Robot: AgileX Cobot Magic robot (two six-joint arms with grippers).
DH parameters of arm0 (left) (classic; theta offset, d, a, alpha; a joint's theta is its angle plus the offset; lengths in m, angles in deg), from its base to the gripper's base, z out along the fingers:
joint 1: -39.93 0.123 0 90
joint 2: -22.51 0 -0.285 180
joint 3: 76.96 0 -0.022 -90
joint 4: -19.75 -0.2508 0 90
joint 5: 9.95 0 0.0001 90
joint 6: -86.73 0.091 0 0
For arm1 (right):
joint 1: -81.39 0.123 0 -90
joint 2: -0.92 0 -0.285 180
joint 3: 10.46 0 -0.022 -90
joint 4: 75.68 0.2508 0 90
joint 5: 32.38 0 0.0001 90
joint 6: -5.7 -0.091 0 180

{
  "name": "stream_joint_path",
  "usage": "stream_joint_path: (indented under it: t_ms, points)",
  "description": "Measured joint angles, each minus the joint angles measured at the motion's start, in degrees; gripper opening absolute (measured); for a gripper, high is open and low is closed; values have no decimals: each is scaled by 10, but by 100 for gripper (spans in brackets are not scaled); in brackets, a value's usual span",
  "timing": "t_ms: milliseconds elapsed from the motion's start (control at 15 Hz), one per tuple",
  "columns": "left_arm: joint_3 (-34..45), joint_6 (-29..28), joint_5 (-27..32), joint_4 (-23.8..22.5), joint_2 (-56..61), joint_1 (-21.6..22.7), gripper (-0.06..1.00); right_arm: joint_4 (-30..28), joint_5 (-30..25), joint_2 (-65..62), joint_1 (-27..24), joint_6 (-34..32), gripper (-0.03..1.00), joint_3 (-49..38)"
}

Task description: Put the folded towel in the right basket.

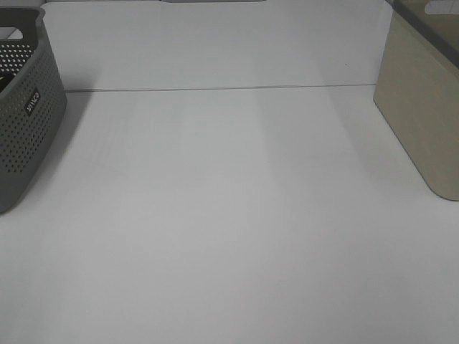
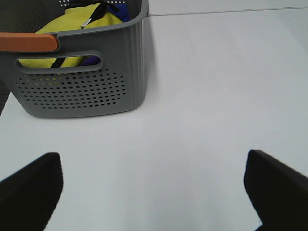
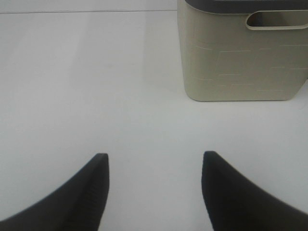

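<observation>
A grey perforated basket stands at the table's left edge. In the left wrist view the grey basket holds a yellow towel, bunched with a dark strap and a blue-purple cloth beside it. The beige right basket stands at the right edge and also shows in the right wrist view; its inside is hidden. My left gripper is open and empty over bare table, short of the grey basket. My right gripper is open and empty, short of the beige basket. Neither arm shows in the exterior view.
The white table stretches between the two baskets. An orange strip lies along the grey basket's near rim. A seam line runs across the table's back.
</observation>
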Motion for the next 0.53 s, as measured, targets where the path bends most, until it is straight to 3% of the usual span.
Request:
stream_joint_path:
  t_ms: [533]
  points:
    - [0, 0, 0, 0, 0, 0, 97, 0, 0, 0, 0, 0, 55, 0]
